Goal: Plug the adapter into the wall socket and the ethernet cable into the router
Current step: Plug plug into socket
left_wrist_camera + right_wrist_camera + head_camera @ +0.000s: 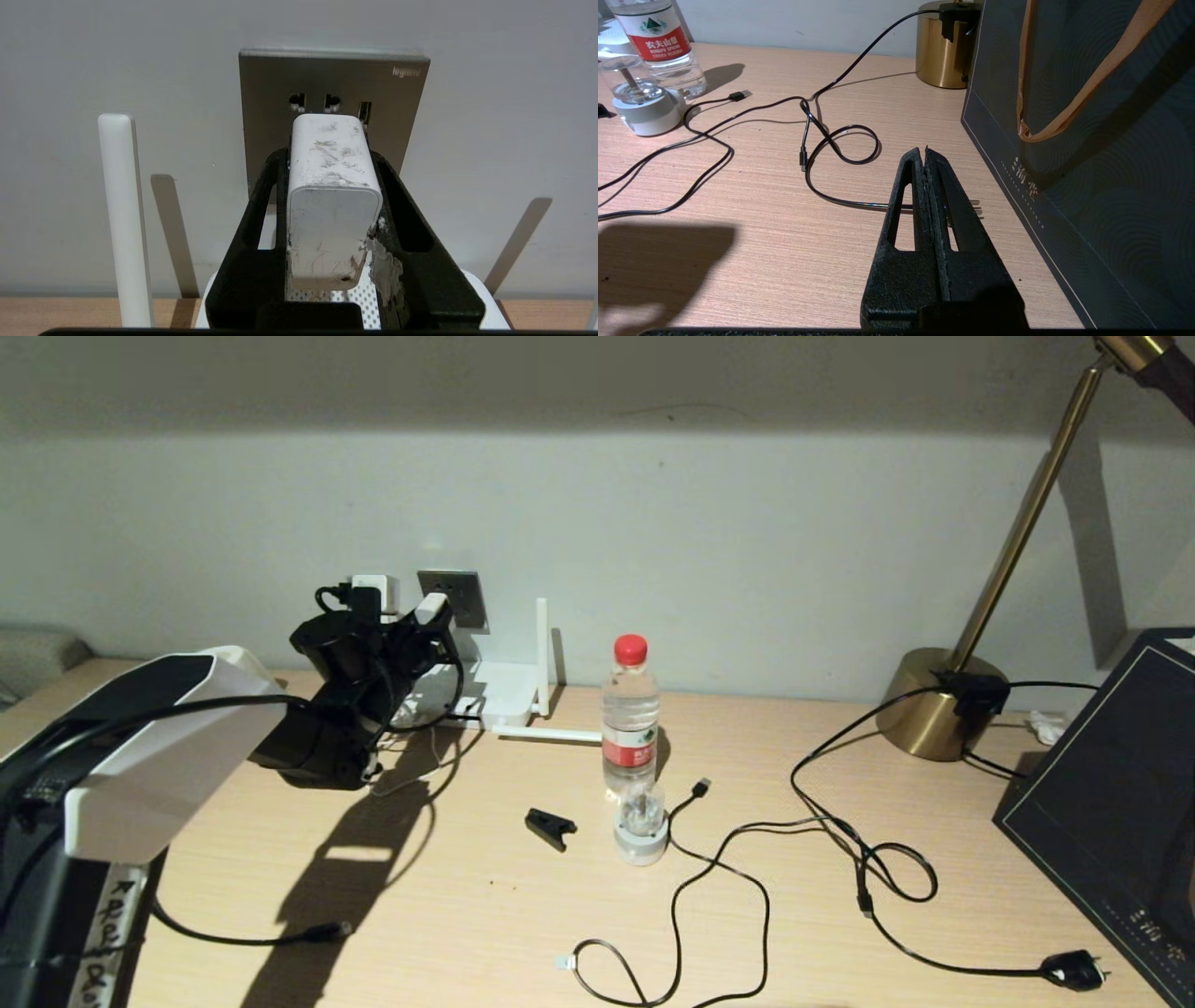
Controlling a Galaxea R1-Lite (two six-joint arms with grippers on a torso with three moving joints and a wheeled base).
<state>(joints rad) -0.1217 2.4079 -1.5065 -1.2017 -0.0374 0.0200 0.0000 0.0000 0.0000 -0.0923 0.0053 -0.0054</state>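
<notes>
My left gripper (331, 156) is shut on the white adapter (334, 196), one black finger pressed to each side. The adapter's front end stands right at the grey wall socket (406, 112), just below its upper pair of holes; the prongs are hidden. In the head view the same gripper (425, 627) holds the adapter (431, 608) up at the socket (464, 595), above the white router (509, 693). The ethernet cable (597, 947) lies loose at the desk's front, its clear connector (563, 961) pointing left. My right gripper (924, 151) is shut and empty, low over the desk.
A water bottle (630, 714), a small round device (641, 826) and a black clip (549, 828) stand mid-desk. A USB-tipped cable (702, 787) and a black mains plug (1074, 971) lie right. A brass lamp base (934, 705) and a dark bag (1111, 803) fill the right side.
</notes>
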